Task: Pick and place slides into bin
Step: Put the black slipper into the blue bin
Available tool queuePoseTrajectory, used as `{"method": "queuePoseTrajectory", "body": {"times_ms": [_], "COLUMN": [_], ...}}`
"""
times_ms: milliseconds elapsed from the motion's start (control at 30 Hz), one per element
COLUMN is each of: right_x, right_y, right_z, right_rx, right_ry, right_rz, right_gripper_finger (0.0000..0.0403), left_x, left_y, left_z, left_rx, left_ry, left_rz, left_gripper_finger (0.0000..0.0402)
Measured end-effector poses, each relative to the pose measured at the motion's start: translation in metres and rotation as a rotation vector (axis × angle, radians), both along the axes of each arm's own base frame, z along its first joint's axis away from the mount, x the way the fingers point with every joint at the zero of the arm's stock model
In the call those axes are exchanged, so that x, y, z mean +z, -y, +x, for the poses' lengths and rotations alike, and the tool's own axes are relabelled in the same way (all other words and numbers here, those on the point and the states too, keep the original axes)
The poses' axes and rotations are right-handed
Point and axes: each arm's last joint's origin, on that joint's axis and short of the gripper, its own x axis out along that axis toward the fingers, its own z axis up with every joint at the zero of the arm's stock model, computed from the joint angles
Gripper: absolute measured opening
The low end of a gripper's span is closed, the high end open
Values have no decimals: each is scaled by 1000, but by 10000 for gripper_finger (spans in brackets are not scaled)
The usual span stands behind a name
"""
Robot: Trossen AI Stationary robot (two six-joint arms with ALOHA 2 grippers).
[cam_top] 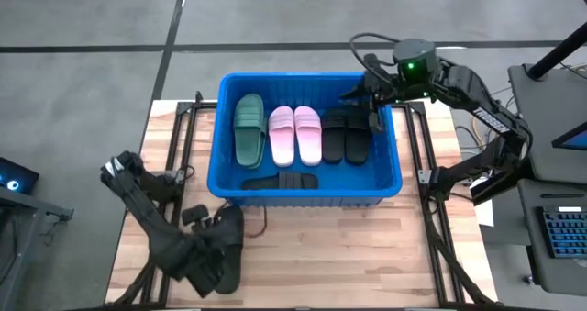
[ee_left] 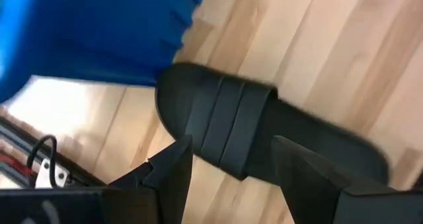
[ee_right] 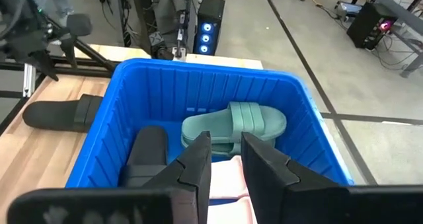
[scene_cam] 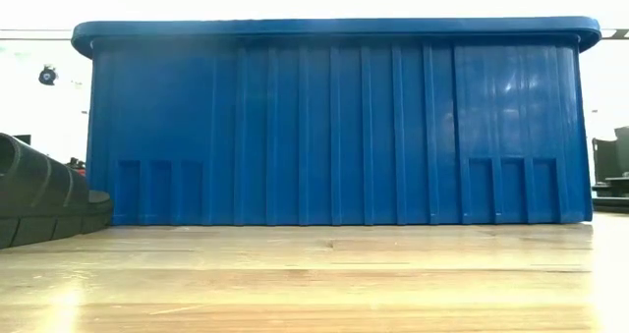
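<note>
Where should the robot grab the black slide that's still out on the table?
Probably by the broad strap of the black slide, coming down from above. The slide lies flat on the table in front of the bin, so its raised strap is the easiest part to pinch. The left gripper hangs open over it, one finger on each side of the strap.

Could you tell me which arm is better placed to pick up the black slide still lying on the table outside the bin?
The left. Its gripper is open right over the black slide on the wooden table, beside the bin. The right gripper is over the bin's far right side, well away.
</note>
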Motion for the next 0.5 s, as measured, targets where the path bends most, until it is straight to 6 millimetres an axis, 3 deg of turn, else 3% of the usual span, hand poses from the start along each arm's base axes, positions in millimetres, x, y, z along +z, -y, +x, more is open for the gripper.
{"method": "queuePoseTrajectory", "body": {"times_ms": [300, 500], "right_x": [1, 1], "right_y": [0, 0], "right_z": [0, 1], "right_rx": [-6, -6], "right_ry": [9, 15], "right_rz": [9, 8], "right_gripper_finger": [69, 75], "left_x": [-59, -92], "left_y": [43, 61], "left_z": [-5, -4], "left_rx": [15, -16], "left_ry": [62, 0], "left_rz": [123, 196], "left_gripper_finger": [192, 192]}}
